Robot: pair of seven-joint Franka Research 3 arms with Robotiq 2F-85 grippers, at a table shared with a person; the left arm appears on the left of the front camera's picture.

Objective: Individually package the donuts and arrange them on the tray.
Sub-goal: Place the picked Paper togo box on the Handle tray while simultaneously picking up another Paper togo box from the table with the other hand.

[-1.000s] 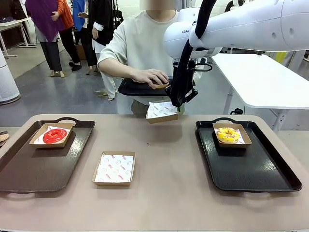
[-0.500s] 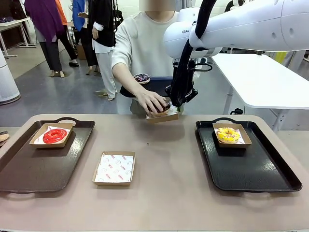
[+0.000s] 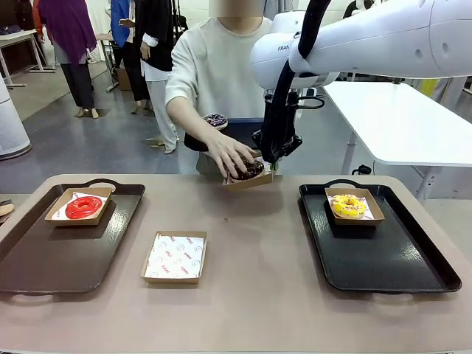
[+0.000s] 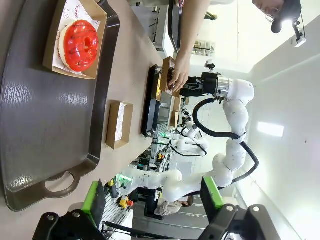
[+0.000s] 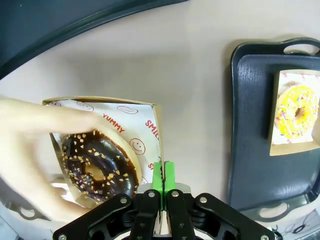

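My right gripper (image 3: 274, 156) is shut on the rim of a paper-lined cardboard box (image 3: 254, 181), held just above the table's far edge. A person's hand (image 3: 230, 155) rests on a chocolate sprinkled donut (image 3: 251, 169) lying in that box. In the right wrist view the green pads of the right gripper (image 5: 163, 177) pinch the box wall (image 5: 135, 120) beside the chocolate donut (image 5: 100, 167). A red donut (image 3: 83, 206) sits boxed on the left tray (image 3: 44, 258), a yellow donut (image 3: 348, 206) boxed on the right tray (image 3: 383, 258). My left gripper (image 4: 152, 202) is open off to the side of the left tray (image 4: 45, 125).
An empty lined box (image 3: 175, 257) lies on the table between the trays. The person holds a dark tray (image 3: 243, 131) with a purple iced donut (image 3: 216, 119) beyond the far edge. Both table trays have bare room towards me.
The person's hand came from the tray they hold down to the box in my right gripper and set the chocolate donut in it. Both arms have stayed still.
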